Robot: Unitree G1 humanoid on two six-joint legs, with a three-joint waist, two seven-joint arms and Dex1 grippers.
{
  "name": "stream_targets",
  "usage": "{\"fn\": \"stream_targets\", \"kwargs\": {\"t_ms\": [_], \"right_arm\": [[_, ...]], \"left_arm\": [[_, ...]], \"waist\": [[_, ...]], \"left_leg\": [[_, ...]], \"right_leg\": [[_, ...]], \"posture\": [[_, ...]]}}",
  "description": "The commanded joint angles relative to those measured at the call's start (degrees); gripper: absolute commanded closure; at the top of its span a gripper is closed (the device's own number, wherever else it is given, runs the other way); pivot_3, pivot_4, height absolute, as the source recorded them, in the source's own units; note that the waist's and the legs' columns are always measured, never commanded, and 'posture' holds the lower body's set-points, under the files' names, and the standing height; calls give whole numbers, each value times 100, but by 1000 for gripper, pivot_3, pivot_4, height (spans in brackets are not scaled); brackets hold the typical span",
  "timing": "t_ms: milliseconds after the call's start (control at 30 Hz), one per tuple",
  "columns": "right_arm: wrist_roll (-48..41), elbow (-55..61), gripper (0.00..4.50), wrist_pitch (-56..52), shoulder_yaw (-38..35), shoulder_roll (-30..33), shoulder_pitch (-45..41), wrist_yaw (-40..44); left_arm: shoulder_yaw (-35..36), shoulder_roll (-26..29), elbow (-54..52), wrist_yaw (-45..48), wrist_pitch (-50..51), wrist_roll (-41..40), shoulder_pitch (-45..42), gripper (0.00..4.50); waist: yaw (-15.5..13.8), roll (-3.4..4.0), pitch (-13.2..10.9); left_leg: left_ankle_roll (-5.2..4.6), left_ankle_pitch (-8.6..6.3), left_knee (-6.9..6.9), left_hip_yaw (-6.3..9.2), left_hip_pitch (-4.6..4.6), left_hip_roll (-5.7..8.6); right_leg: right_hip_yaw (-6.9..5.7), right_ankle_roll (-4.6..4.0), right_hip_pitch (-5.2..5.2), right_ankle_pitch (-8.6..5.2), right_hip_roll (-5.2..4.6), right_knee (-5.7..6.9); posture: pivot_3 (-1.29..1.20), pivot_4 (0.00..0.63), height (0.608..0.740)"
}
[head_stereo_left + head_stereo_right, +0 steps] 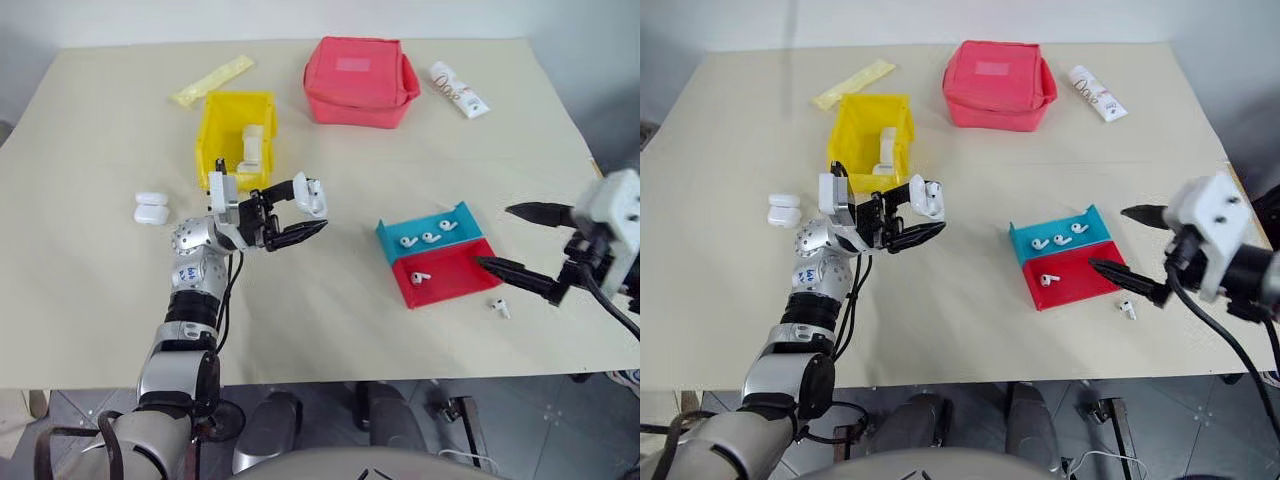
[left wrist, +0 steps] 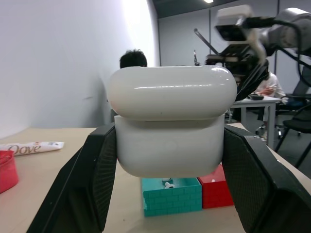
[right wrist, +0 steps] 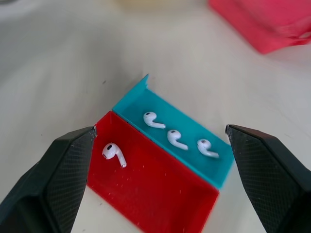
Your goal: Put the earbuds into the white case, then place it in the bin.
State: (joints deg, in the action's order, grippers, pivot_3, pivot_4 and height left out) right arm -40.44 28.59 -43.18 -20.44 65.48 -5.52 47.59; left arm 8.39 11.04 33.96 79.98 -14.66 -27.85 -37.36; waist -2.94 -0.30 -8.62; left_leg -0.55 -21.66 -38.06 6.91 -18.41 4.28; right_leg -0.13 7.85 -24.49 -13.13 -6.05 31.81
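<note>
My left gripper (image 1: 315, 207) is shut on a white case (image 1: 311, 196), held above the table just right of the yellow bin (image 1: 212, 130). In the left wrist view the case (image 2: 170, 121) sits between both fingers with its lid up. Three earbuds (image 1: 430, 237) lie in the blue tray (image 1: 385, 232), one earbud (image 1: 420, 278) in the red tray (image 1: 455, 280), and another earbud (image 1: 500, 308) on the table beside it. My right gripper (image 1: 497, 237) hangs open just right of the trays. In the right wrist view, this gripper (image 3: 159, 130) points at them.
The bin holds white cases (image 1: 250, 145), and another white case (image 1: 151, 208) sits on the table to its left. A red pouch (image 1: 360, 80), a white tube (image 1: 460, 90) and a yellow packet (image 1: 213, 80) lie at the back.
</note>
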Motion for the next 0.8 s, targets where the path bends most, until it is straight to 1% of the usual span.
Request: {"fn": "stream_targets", "kwargs": {"t_ms": [33,67,133,267,333,433,600,800], "right_arm": [[468,-578,427,-167,1045,210,-925,189],[617,-718,655,-119,1284,211,-1164,267],[1015,-1102,1285,53,1924,119,-1832,568],[1778,-1868,1285,182,3090,-169,-2979,1140],[2014,-2095,1285,161,3394,-267,-3268,1345],[2445,-2509,1880,216,3761,-529,-3688,1452],[2942,-3122,1880,-146,4244,-991,-4326,1614],[3271,-3565,1880,-535,4470,-1325,-4681,1723]], "left_arm": [[-67,-52,-527,-105,93,-131,225,1711],[-89,-60,-616,-127,115,-129,300,1711],[-131,-85,-806,-184,153,-129,456,1711],[-167,-116,-1073,-305,198,-129,628,1711],[-185,-115,-1160,-362,202,-133,687,1711],[-207,-123,-1275,-463,207,-137,764,1711],[-241,-131,-1428,-611,206,-136,888,1711],[-291,-178,-1507,-758,158,-123,977,1711]], "waist": [[-5,-1,-1],[-7,-2,-1],[1,-2,-1],[30,-1,-1],[26,-1,-1],[27,-1,-1],[49,1,0],[39,1,0]], "left_leg": [[-1,0,-3,1,-2,4],[-1,0,-6,1,-5,6],[-4,2,-10,0,-7,12],[-4,3,-9,-3,-4,11],[-1,2,-7,-2,-4,6],[-1,3,-8,1,-10,8],[-1,3,-9,1,-11,8],[1,3,-10,5,-16,9]], "right_leg": [[-3,1,0,1,-4,-2],[-4,2,0,2,-7,0],[-5,5,0,3,-13,-4],[-4,6,-1,4,-13,-4],[-5,6,-3,4,-7,-1],[-9,5,-5,4,-9,9],[-8,5,-6,6,-9,9],[-12,3,-8,6,-10,10]], "posture": [[0,150,740],[0,150,740],[0,150,740],[0,150,740],[0,150,740],[0,150,740],[0,150,740],[0,150,740]]}}
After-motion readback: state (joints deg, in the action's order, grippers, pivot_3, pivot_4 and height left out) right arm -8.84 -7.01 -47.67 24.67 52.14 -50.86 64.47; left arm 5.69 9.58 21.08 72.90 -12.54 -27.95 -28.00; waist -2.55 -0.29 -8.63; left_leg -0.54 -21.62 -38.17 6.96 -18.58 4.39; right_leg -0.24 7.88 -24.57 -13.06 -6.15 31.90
